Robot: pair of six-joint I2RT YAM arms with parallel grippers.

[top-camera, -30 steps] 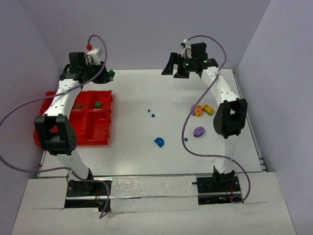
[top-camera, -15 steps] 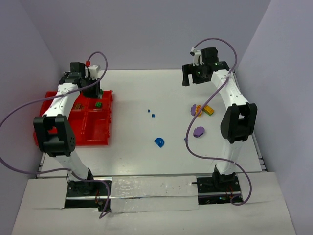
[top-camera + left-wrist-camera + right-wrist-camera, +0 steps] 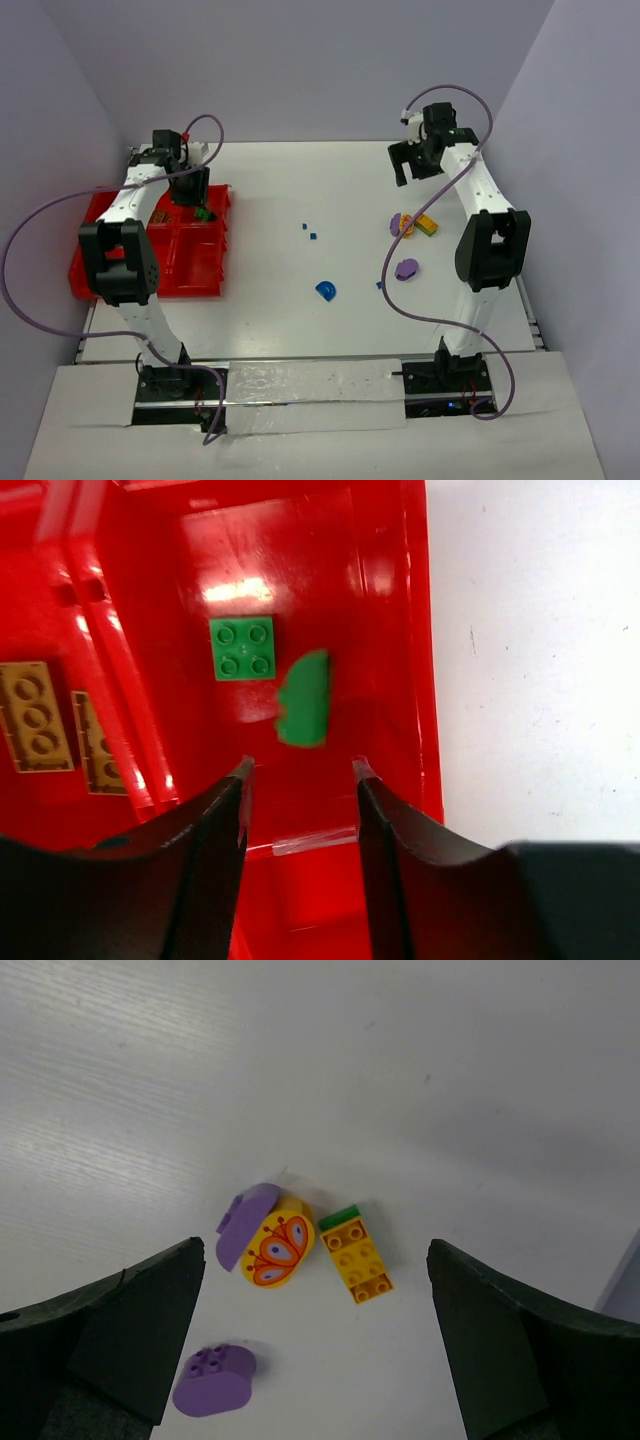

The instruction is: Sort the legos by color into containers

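- The left gripper [image 3: 300,775] hangs over the far right compartment of the red bin [image 3: 390,630], which sits at the left side of the table [image 3: 540,680].
- Its fingers stand moderately apart, with nothing between them.
- A green square brick [image 3: 243,648] and a green rounded piece [image 3: 304,700] lie on the compartment floor, just past the fingertips. They are close together and free of the gripper.
- Yellowish bricks [image 3: 35,715] lie in the next compartment to the left, beyond the divider.
- The right gripper [image 3: 410,170] hovers over the far right part of the table with its fingers spread wide and empty.
- Below it on the table, between the lines of the two fingers, lie a purple rounded piece [image 3: 247,1222], touching a yellow disc with an orange butterfly [image 3: 278,1252], and a yellow brick with a green end [image 3: 357,1258] just beside the disc.
- A purple oval brick [image 3: 213,1380] lies nearer, apart from that cluster.
- A blue arch [image 3: 325,291] and tiny blue bits [image 3: 309,232] lie mid-table, well apart from both grippers.
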